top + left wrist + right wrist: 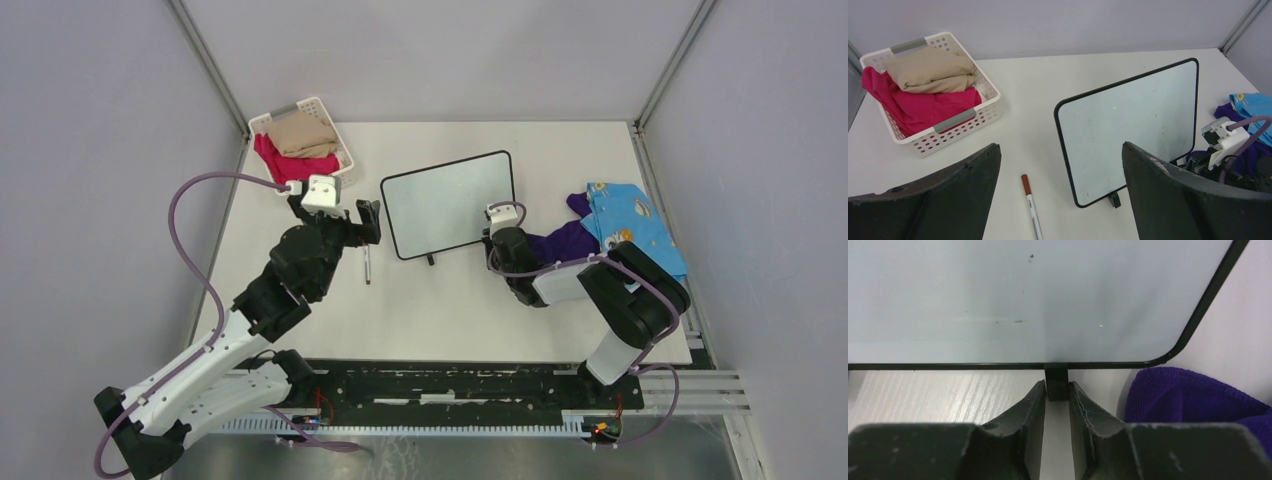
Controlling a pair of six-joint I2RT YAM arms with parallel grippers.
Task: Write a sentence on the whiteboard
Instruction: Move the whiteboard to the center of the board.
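Note:
The whiteboard (450,200) stands tilted on its little black feet at mid-table, its face blank but for faint smudges. It also shows in the left wrist view (1128,130) and fills the right wrist view (1023,300). My right gripper (490,238) is at its near right edge, its jaws part open at one black foot (1057,377). A white marker with a red-brown cap (367,265) lies on the table left of the board. My left gripper (362,222) hovers open and empty above the marker (1031,205), which lies well below the wide-spread fingers (973,180).
A white slatted basket (343,150) with tan and pink clothes stands at the back left, also in the left wrist view (968,117). Purple cloth (560,240) and blue printed cloth (630,215) lie right of the board, close to my right arm (1193,395).

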